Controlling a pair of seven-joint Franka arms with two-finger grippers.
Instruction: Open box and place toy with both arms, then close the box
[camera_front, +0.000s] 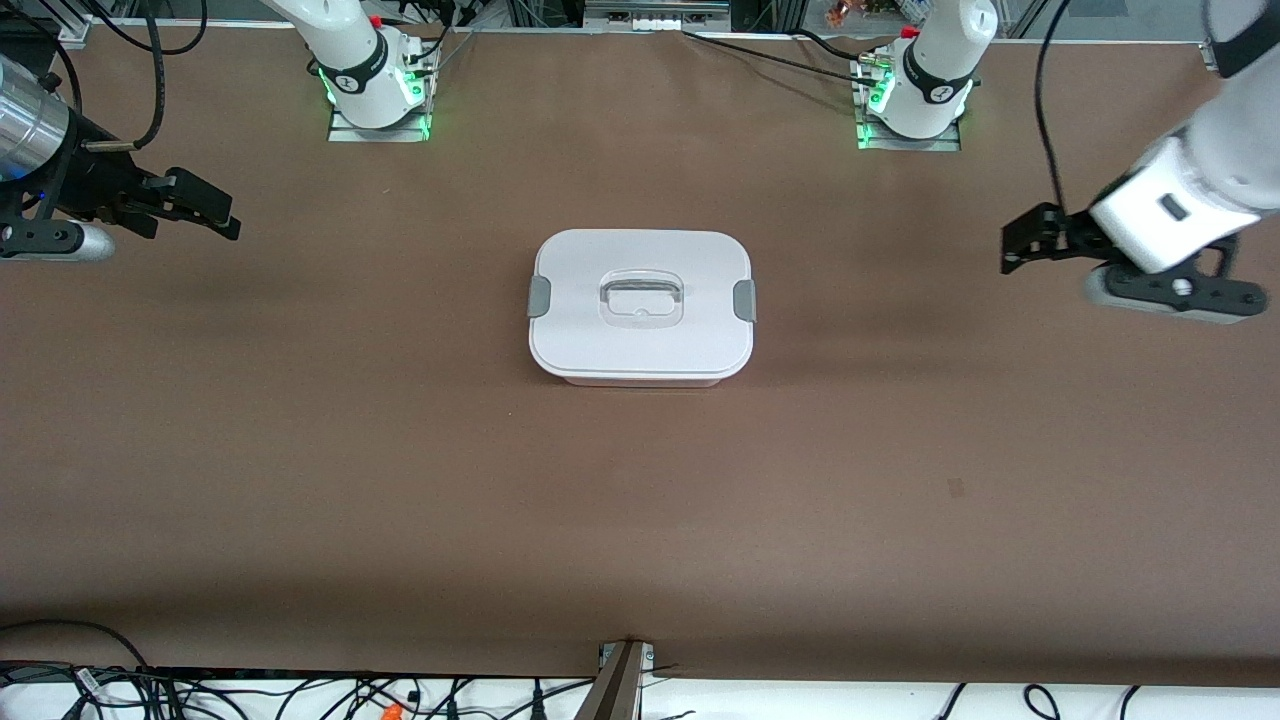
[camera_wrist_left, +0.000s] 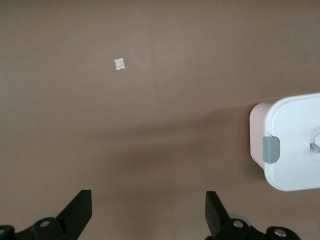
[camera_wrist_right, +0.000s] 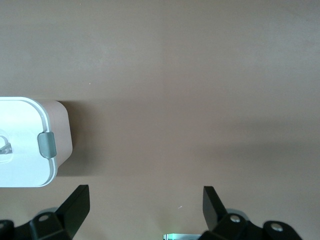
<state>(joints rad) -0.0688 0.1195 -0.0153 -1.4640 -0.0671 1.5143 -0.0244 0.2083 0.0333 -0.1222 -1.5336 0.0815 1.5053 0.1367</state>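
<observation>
Sitting shut at the middle of the brown surface, the pink-based box has its white lid on and both grey side clips in place, so it looks either not yet opened or already closed; no toy shows. Each hand hangs over bare surface at its own arm's end, well apart from the box, probably waiting clear. The left hand is spread wide and empty; the right hand likewise, each facing the clip on its side.
</observation>
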